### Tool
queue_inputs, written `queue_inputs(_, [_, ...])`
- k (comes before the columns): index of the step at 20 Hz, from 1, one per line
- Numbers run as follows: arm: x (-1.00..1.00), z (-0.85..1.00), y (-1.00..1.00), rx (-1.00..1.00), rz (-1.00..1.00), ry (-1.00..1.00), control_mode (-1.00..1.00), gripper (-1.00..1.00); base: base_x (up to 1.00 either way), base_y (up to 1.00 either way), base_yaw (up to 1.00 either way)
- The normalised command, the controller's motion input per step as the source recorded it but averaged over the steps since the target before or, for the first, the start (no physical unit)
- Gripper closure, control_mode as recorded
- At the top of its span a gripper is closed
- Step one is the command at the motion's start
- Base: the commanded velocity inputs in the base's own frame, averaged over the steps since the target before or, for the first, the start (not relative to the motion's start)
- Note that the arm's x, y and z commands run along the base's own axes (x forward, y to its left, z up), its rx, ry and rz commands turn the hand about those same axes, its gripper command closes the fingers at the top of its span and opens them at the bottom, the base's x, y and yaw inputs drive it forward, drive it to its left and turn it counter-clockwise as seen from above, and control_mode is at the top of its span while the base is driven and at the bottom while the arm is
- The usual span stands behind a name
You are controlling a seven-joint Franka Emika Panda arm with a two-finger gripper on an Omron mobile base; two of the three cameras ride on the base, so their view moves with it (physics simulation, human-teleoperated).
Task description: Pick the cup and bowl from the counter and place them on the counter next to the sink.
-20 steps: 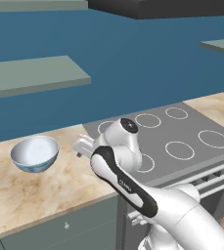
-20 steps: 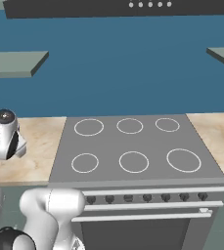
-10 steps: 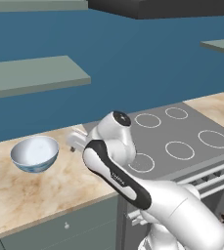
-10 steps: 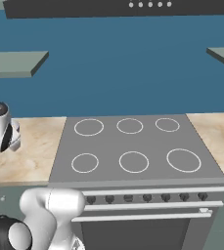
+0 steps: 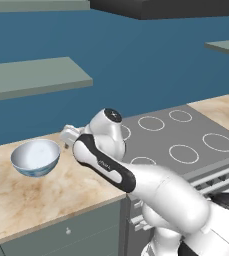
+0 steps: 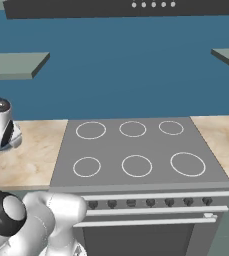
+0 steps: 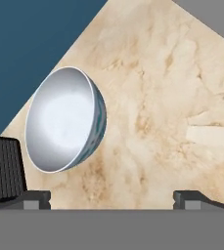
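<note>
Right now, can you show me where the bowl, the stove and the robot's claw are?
bowl (image 5: 35, 157): left base view, on its pale inside.
stove (image 6: 136, 147): right base view, on the grey top between the rings.
claw (image 7: 108, 197): hand view, midway between the two dark tips.

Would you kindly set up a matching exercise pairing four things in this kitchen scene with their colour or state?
Things:
1. bowl
2. counter
3. stovetop
4. gripper

Descriptions:
A. grey, with white ring burners
B. beige, marble-patterned
C. open, fingers wide apart, holding nothing
D. pale blue-white, glossy, upright on the worktop

Right pairs: 1-D, 2-B, 3-A, 4-C
</note>
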Motion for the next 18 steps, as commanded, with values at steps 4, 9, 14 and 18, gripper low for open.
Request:
queue_inputs(4, [0.35,-0.07,0.27,0.0,0.0,0.0,-1.0,-1.0,0.0,0.0,0.0])
queue_inputs(9, [0.35,-0.1,0.25,0.0,0.0,0.0,-1.0,-1.0,0.0,0.0,0.0])
queue_inputs(14, [0.25,-0.17,0.09,-0.01,0.0,0.02,-1.0,-1.0,0.0,0.0,0.0])
queue_inputs(18, [0.23,-0.23,0.0,0.0,0.0,0.0,-1.0,-1.0,0.0,0.0,0.0])
